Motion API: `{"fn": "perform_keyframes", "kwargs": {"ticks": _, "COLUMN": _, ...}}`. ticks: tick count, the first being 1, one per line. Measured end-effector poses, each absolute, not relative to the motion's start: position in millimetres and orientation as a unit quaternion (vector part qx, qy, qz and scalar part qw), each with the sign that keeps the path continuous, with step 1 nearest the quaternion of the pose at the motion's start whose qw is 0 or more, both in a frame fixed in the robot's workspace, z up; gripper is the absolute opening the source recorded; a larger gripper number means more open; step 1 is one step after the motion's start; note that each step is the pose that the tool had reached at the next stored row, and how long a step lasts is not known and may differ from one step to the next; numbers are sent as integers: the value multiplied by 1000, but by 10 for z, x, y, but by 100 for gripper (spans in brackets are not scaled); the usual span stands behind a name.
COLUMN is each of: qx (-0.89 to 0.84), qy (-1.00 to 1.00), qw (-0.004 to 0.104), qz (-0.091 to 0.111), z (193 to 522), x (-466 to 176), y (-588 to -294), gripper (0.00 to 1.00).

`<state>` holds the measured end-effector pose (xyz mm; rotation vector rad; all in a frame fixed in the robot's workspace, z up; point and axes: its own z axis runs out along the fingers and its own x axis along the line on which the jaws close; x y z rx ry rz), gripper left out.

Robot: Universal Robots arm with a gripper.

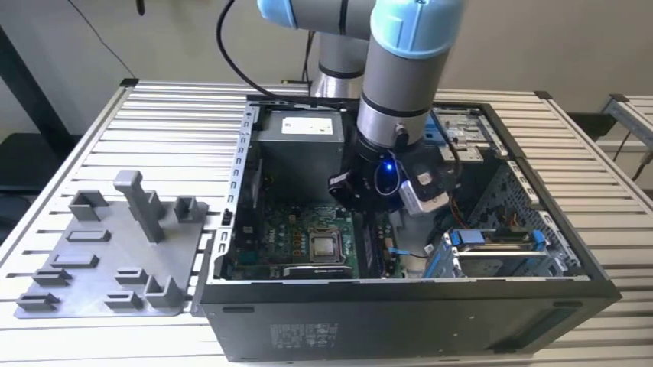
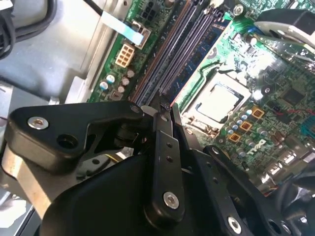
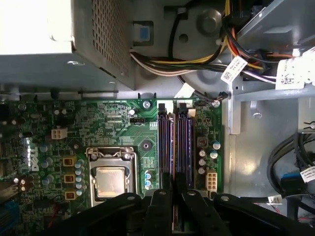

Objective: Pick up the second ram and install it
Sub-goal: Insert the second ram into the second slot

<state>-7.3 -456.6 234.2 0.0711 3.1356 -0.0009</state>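
- Down inside the open computer case (image 1: 408,306), at the exterior view's centre, the end effector (image 3: 171,189) hangs over the motherboard's memory slots (image 3: 183,142).
- Its fingers (image 2: 165,147) pinch the second ram (image 3: 172,183) edge-on, just above those slots.

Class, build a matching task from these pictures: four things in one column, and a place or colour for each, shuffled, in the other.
Things:
1. grey tray
2. gripper
3. CPU socket
4. power supply

Descriptions:
A. silver square on the green board
B. outside the case, on the exterior view's left
C. black, over the RAM slots
D. grey metal box at the case's far end

Pairs: 1-B, 2-C, 3-A, 4-D
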Motion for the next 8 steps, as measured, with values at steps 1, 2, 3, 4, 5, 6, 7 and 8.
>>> {"fn": "perform_keyframes", "kwargs": {"ticks": 1, "qx": 23, "qy": 1000, "qw": 3, "qz": 0, "z": 2330, "x": -73, "y": -4572, "gripper": 14}}
{"fn": "perform_keyframes", "kwargs": {"ticks": 2, "qx": 24, "qy": 1000, "qw": 3, "qz": 0, "z": 2319, "x": -74, "y": -4577, "gripper": 14}}
{"fn": "perform_keyframes", "kwargs": {"ticks": 3, "qx": 24, "qy": 1000, "qw": 3, "qz": 0, "z": 2311, "x": -74, "y": -4580, "gripper": 14}}
{"fn": "perform_keyframes", "kwargs": {"ticks": 4, "qx": 24, "qy": 1000, "qw": 3, "qz": 0, "z": 2305, "x": -73, "y": -4583, "gripper": 14}}
{"fn": "perform_keyframes", "kwargs": {"ticks": 5, "qx": 25, "qy": 1000, "qw": 3, "qz": 0, "z": 2295, "x": -73, "y": -4586, "gripper": 14}}
{"fn": "perform_keyframes", "kwargs": {"ticks": 6, "qx": 25, "qy": 1000, "qw": 3, "qz": 0, "z": 2280, "x": -73, "y": -4586, "gripper": 14}}
{"fn": "perform_keyframes", "kwargs": {"ticks": 7, "qx": 25, "qy": 1000, "qw": 3, "qz": 0, "z": 2269, "x": -73, "y": -4587, "gripper": 14}}
{"fn": "perform_keyframes", "kwargs": {"ticks": 8, "qx": 25, "qy": 1000, "qw": 3, "qz": 0, "z": 2264, "x": -73, "y": -4587, "gripper": 14}}
